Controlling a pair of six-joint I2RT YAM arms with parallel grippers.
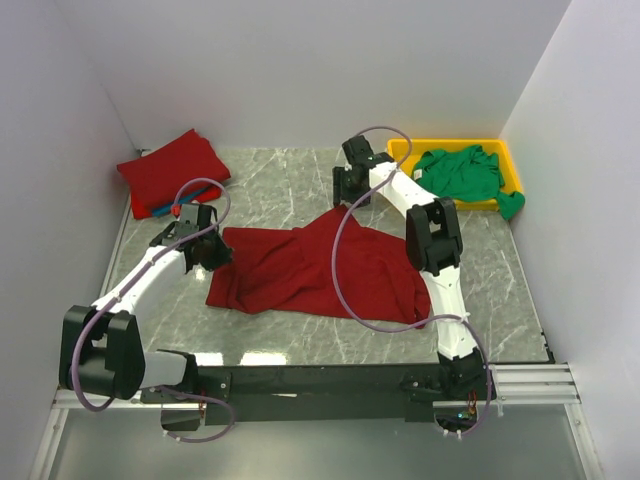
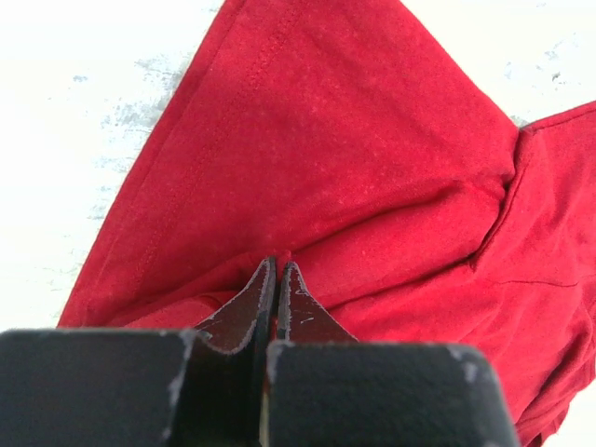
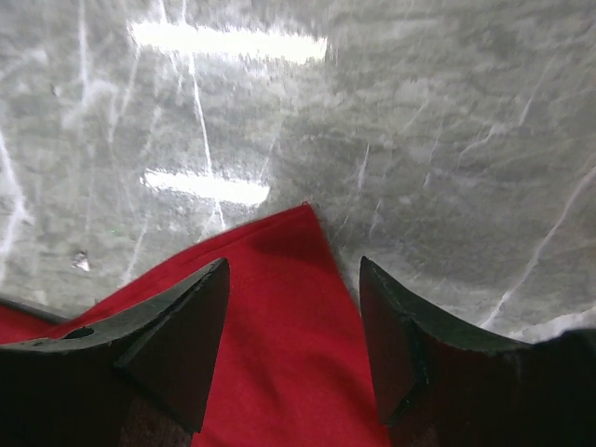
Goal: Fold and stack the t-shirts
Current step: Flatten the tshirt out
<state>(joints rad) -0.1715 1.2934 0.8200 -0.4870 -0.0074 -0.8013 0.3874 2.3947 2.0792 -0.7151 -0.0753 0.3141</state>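
A dark red t-shirt (image 1: 310,270) lies spread and rumpled in the middle of the table. My left gripper (image 1: 212,252) is at its left edge, shut on a fold of the red cloth (image 2: 372,168); in the left wrist view the fingertips (image 2: 277,267) pinch together with red fabric at their tips. My right gripper (image 1: 350,192) stands open just over the shirt's far pointed corner (image 3: 291,307), which lies flat between the two fingers. A folded dark red t-shirt (image 1: 172,168) rests at the back left on something blue (image 1: 178,206). A green t-shirt (image 1: 462,172) lies crumpled in the tray.
The yellow tray (image 1: 400,148) stands at the back right against the white wall. White walls close in the left, back and right sides. Grey marble tabletop (image 1: 280,190) shows between the stack and the tray, and in front of the spread shirt.
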